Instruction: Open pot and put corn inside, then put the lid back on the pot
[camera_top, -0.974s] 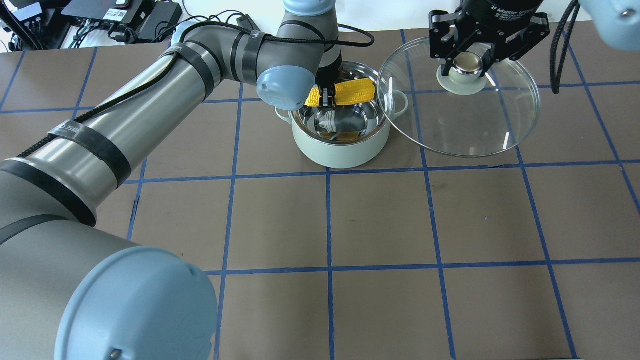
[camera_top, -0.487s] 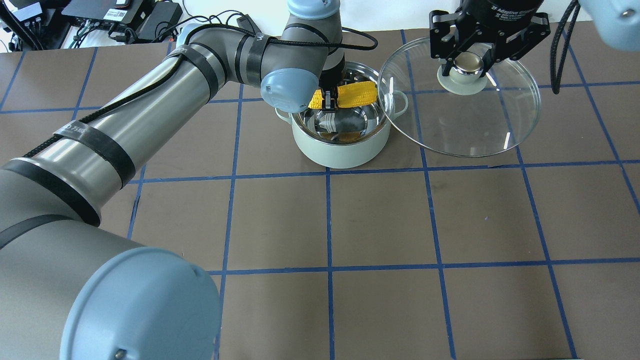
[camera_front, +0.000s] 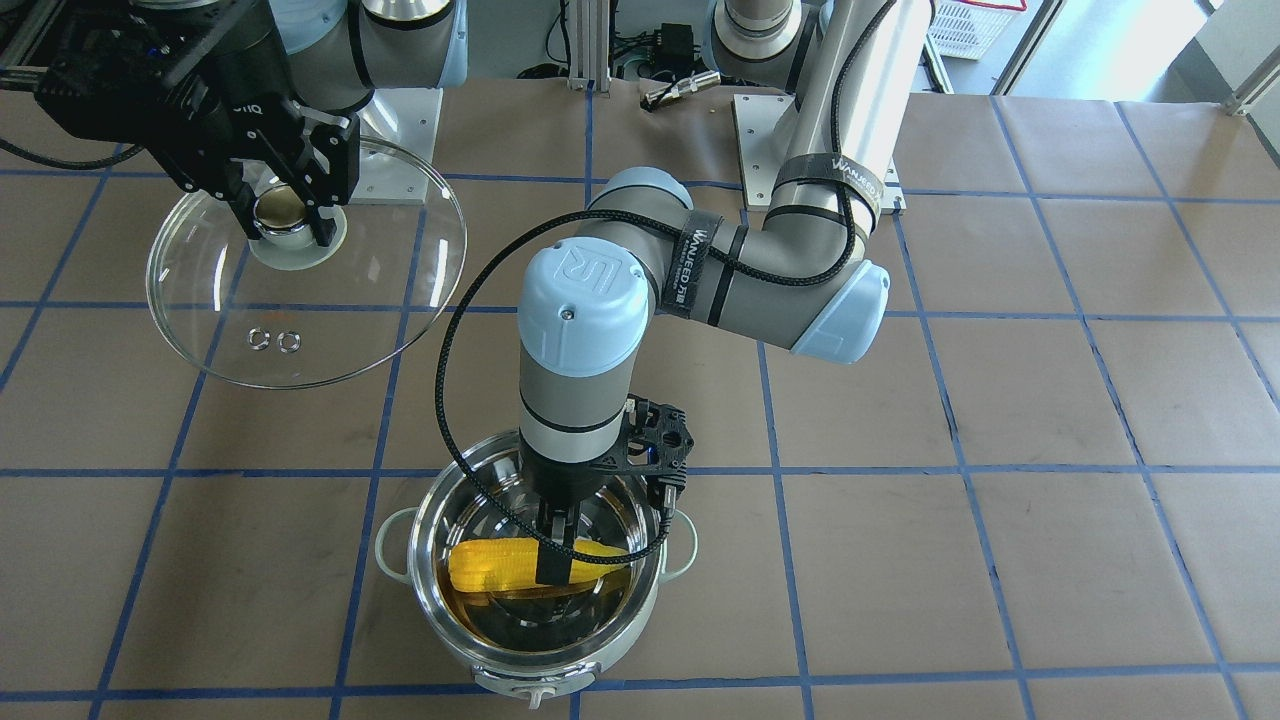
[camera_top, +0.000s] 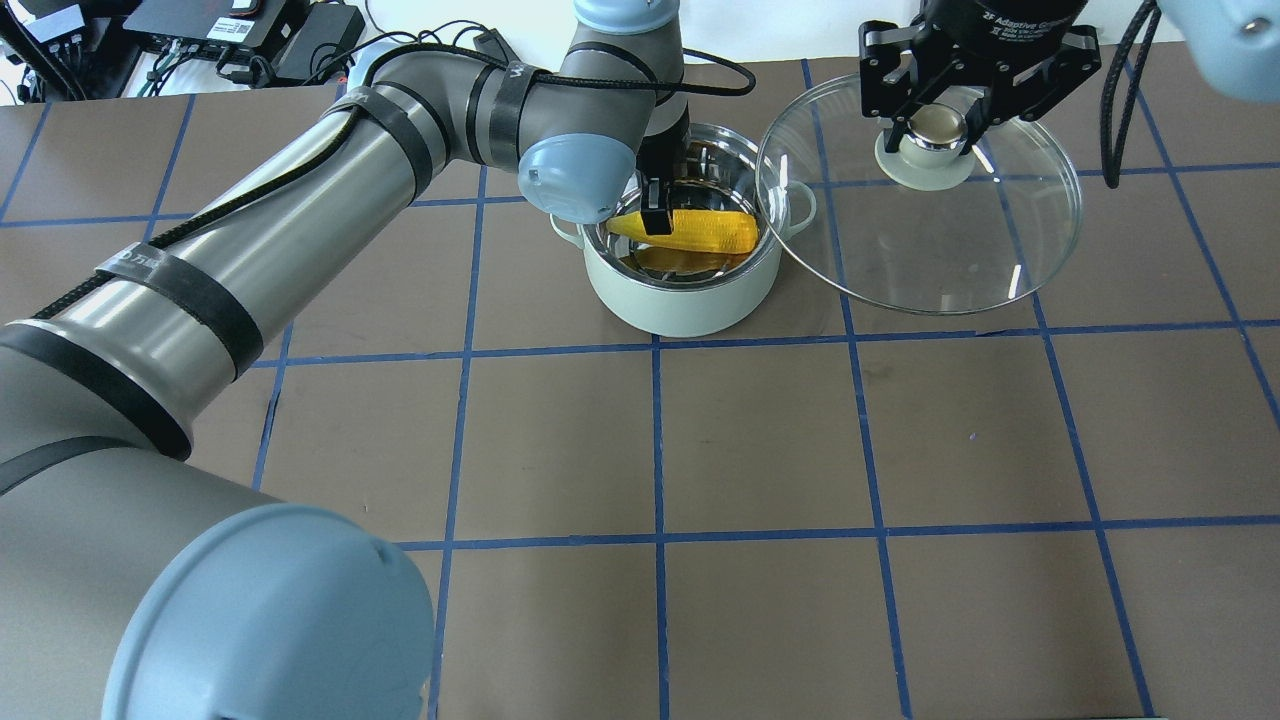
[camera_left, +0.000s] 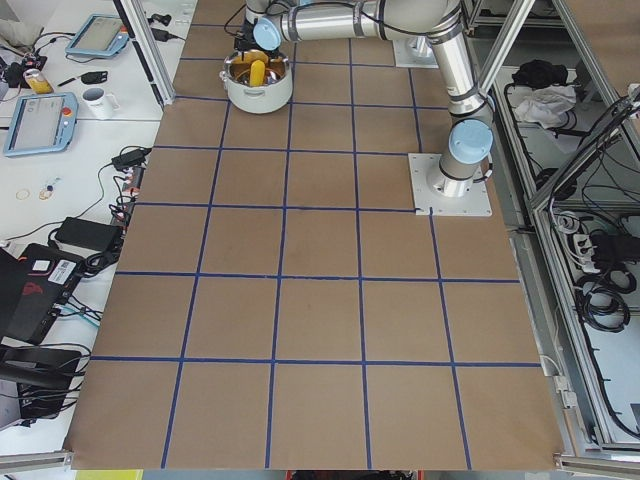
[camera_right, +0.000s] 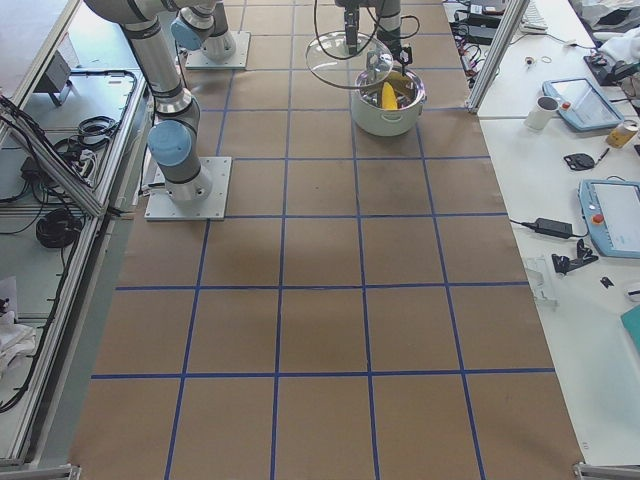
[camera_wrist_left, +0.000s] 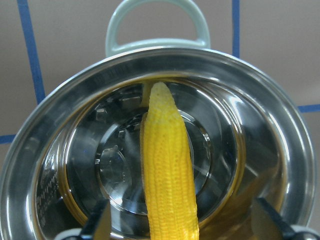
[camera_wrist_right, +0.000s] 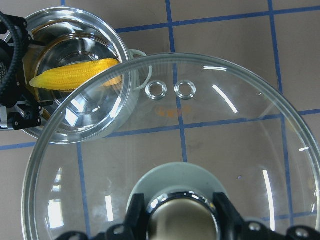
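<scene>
Inside steel pot (camera_front: 440, 610), yellow (tapered) corn (camera_front: 500, 570)

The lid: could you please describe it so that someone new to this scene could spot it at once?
Find the mint-green pot at the far side of the table; the lid hangs in the air just beside it, held by its knob in the right gripper. It is the only clear glass dome, with two small metal-ringed holes.

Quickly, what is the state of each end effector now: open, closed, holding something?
Left end effector: open above the corn, inside the pot.
Right end effector: closed on the lid knob, lid held beside the pot.
</scene>
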